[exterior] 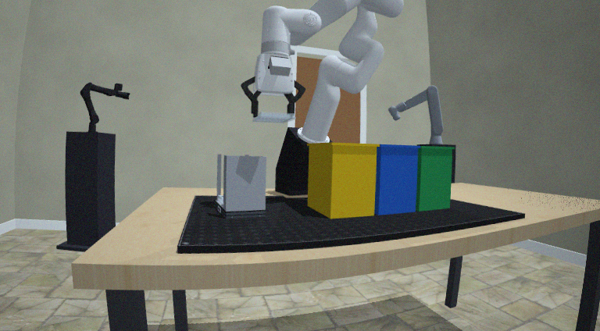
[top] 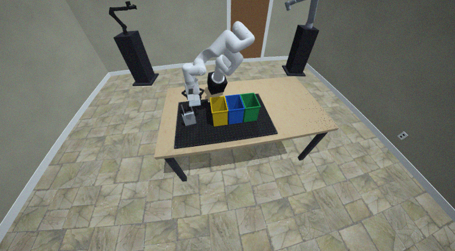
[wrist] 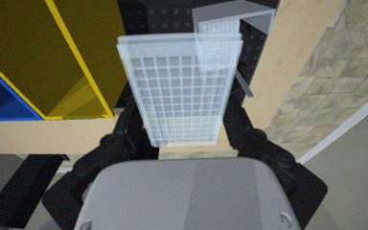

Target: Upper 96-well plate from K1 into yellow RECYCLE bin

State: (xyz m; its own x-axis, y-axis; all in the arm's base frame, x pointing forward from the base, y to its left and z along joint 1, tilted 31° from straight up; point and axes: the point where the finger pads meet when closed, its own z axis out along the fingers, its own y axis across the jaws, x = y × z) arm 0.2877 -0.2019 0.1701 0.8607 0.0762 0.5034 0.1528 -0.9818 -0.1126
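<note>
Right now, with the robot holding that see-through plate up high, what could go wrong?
1. The plate is not over the yellow bin yet; let go now, it would likely miss.
2. The tool grips only its edges, so it might slip.
3. Coming in too low could knock the bin's rim and tip it.

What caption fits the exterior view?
Hand holds the 96-well plate high between rack K1 and yellow bin.

Plate high between rack and yellow bin
</note>
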